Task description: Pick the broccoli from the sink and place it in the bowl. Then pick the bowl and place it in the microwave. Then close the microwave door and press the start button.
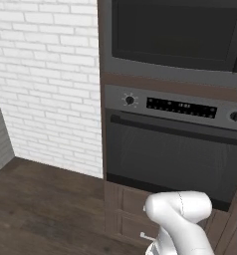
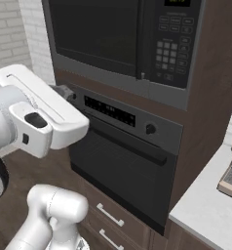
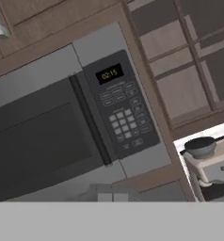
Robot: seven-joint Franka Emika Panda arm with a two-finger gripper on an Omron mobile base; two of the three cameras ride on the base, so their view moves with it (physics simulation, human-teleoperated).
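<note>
Above the knobbed oven [image 2: 123,161], boxy dark microwave [image 2: 123,41], glossy flat microwave door [image 2: 96,34] shut

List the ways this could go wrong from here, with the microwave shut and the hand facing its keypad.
1. The keys on the control panel are small and packed close, so a slightly off push may hit a neighbour of the start button.
2. The microwave door looks shut, and its window is too dark to tell whether the bowl sits inside; starting could run it empty.
3. The oven juts out just below, so the arm's elbow could brush its handle or knobs while reaching up.
</note>
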